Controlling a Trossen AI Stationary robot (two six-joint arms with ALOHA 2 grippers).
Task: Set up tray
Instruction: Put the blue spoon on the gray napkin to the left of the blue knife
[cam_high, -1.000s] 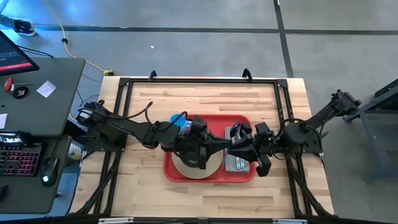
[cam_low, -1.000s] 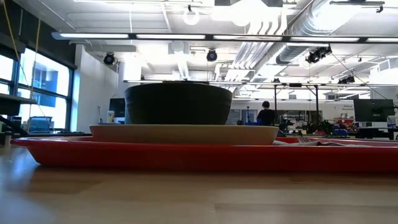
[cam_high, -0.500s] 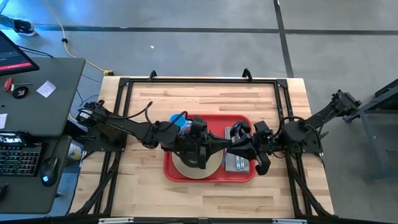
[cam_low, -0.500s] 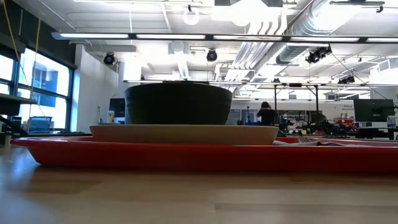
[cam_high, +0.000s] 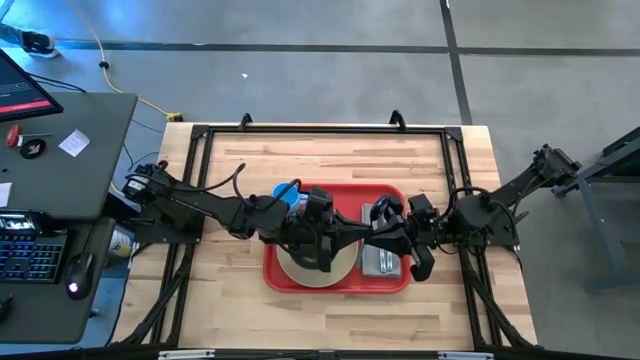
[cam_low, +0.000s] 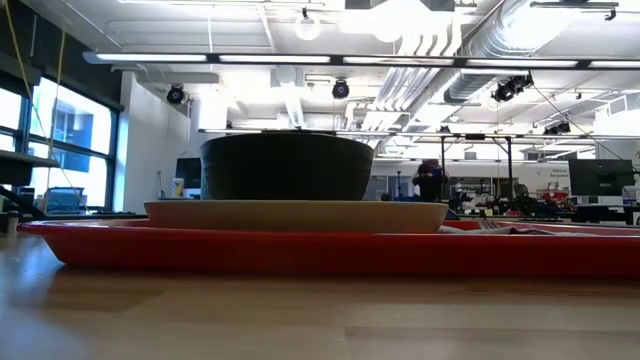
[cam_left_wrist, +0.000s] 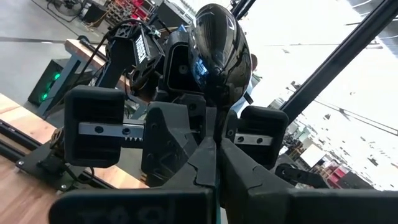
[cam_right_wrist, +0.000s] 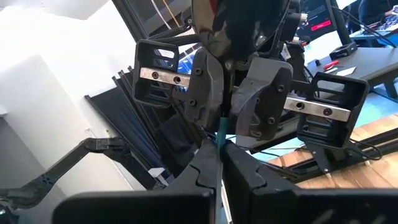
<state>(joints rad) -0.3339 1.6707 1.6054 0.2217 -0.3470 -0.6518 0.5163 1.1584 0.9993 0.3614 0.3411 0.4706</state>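
**Two arms meet over the tray**

On the counter (cam_low: 300, 320), the red tray (cam_low: 120, 250) carries plate and bowl. Above, left end effector (cam_high: 368, 232) and right end effector (cam_high: 384, 236), both closed, apparently pinch one thin teal item; release only after the other's grip holds.

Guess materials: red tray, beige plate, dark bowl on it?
Tray: likely plastic, smooth red with a soft sheen along its low rim. Plate: matte beige, uniform colour, could be plastic or ceramic; cannot tell. Bowl: dark, dull finish, no glare; probably plastic, though the backlight hides detail.
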